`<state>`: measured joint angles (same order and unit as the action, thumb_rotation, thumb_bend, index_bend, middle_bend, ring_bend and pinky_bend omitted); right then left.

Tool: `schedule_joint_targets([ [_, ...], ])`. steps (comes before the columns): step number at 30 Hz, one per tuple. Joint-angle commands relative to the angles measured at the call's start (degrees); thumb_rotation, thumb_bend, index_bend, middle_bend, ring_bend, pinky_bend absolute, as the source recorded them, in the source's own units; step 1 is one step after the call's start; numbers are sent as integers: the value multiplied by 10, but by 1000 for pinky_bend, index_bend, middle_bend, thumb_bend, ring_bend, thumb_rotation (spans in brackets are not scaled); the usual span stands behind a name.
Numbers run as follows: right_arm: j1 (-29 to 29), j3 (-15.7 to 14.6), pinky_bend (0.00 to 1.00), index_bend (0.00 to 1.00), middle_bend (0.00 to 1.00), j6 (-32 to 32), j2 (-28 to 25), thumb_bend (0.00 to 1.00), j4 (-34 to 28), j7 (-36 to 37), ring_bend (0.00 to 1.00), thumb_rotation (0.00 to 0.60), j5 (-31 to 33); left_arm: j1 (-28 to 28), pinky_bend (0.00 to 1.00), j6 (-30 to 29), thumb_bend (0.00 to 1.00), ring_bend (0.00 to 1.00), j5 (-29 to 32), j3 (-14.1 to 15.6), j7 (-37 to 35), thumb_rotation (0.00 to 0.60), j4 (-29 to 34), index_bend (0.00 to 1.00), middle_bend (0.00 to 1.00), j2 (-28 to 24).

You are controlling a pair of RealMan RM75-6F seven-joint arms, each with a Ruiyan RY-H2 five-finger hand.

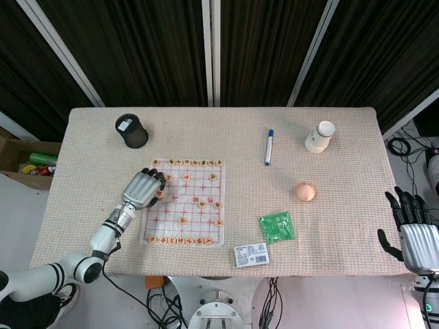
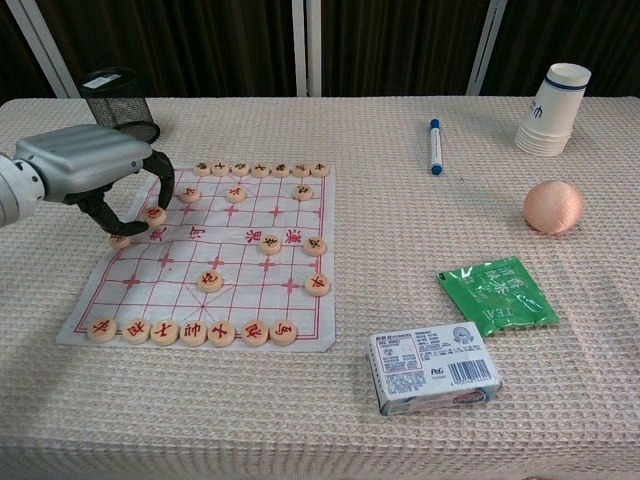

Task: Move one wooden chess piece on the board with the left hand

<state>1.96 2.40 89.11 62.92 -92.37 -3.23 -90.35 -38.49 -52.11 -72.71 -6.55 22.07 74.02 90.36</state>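
A paper chess board (image 2: 170, 290) with red lines lies on the left half of the table, also seen in the head view (image 1: 194, 229). Round wooden pieces stand in a near row (image 2: 193, 332), a far row (image 2: 260, 169) and scattered between. My left hand (image 2: 95, 172) hovers at the board's left edge, fingers curled down, pinching one wooden piece (image 2: 155, 214) between thumb and a finger. Another piece (image 2: 120, 240) lies just under the thumb. From above, the left hand (image 1: 143, 188) covers the board's upper left part. My right hand (image 1: 415, 236) hangs beyond the table's right edge, fingers spread and holding nothing.
A black mesh pen cup (image 2: 118, 108) stands behind the left hand. A blue marker (image 2: 435, 146), stacked paper cups (image 2: 553, 110) and a peach ball (image 2: 553, 206) lie to the right. A green tea packet (image 2: 497, 293) and a white box (image 2: 433, 366) lie nearer the front.
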Motion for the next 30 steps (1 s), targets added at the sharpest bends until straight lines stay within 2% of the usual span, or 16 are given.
schedule_joint_targets([
  [1,0,0,42,14,0,-1,1,342,0,-2,0,600,1,-3,280,6,338,229,3,2,-12,600,-16,523,290,9],
  [20,-1,1,42,14,0,1,-1,342,0,3,0,600,1,-12,281,6,338,229,0,8,-29,600,-42,522,290,25],
  [30,0,2,42,14,0,-2,-1,342,0,3,0,600,3,-13,280,6,338,229,2,11,-29,600,-45,421,290,25],
])
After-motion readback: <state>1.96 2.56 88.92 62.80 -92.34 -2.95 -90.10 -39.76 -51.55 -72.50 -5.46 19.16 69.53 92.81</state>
